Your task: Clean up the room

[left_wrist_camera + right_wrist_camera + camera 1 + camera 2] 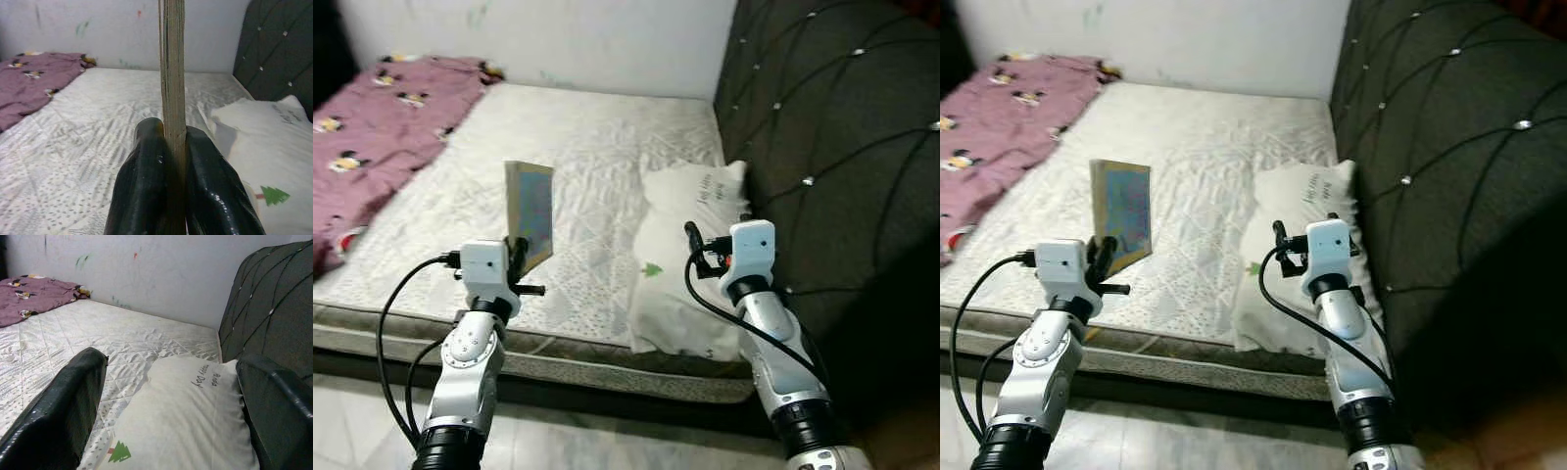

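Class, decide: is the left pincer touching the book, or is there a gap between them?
Touching. In the left wrist view, the left pincer has both black fingers pressed against the faces of the upright book, with no gap on either side.

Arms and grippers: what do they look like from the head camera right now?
Both arms are silver jointed metal with black collars, white boxy wrist housings and looping black cables. The left gripper and right gripper have long glossy black fingers; a red spot marks the right wrist.
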Controlling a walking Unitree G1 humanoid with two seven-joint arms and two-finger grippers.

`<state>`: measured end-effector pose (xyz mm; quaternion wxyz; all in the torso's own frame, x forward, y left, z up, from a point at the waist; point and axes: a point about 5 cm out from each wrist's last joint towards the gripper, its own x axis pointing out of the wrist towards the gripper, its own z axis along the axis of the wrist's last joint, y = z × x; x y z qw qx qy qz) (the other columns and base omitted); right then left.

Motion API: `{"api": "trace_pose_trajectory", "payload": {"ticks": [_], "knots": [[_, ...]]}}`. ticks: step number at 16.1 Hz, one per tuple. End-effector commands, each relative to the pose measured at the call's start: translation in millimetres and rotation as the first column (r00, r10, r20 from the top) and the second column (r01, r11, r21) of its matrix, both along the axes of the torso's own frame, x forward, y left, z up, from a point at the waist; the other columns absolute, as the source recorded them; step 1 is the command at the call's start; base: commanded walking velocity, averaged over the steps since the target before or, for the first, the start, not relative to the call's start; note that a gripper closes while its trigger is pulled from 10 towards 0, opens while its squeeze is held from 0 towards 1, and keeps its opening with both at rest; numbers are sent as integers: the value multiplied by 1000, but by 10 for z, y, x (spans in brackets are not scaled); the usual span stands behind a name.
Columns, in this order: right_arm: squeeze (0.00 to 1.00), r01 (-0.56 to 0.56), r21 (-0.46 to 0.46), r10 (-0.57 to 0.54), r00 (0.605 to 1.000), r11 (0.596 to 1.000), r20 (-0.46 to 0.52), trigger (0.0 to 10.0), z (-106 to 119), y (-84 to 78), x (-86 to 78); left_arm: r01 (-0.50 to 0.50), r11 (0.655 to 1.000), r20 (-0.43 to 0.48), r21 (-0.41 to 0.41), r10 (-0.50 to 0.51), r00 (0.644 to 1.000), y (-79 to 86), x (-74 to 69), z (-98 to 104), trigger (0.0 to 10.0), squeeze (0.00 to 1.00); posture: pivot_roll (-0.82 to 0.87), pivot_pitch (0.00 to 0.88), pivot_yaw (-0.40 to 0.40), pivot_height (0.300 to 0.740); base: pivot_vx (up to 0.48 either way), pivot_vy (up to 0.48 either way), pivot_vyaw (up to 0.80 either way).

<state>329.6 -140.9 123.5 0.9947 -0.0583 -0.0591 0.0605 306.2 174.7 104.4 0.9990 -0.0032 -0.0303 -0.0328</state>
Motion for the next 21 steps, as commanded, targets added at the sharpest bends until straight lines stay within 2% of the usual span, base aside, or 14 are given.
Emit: {"api": "trace_pose_trajectory", "payload": {"ticks": [1,15,19,21], "knots": [[0,12,5,-12,1000,1000,3,10000,10,-40,9,25,1000,60,2,-25,998,-58,36,124,10000,0,-51,0,-9,740,262,0,0],[0,-2,8,2,1000,1000,-4,10000,-19,-20,-5,56,998,48,3,-56,997,-98,30,100,10000,0,-51,0,-2,740,301,0,0],[0,-5,9,5,1000,1000,-4,10000,-14,-16,9,41,999,43,-7,-41,998,-83,48,100,10000,0,-48,0,-4,740,0,0,0],[0,-3,12,3,1000,1000,-5,10000,-11,-14,19,43,999,42,-17,-42,998,-81,60,103,10000,0,-49,0,-4,740,0,478,0]]}}
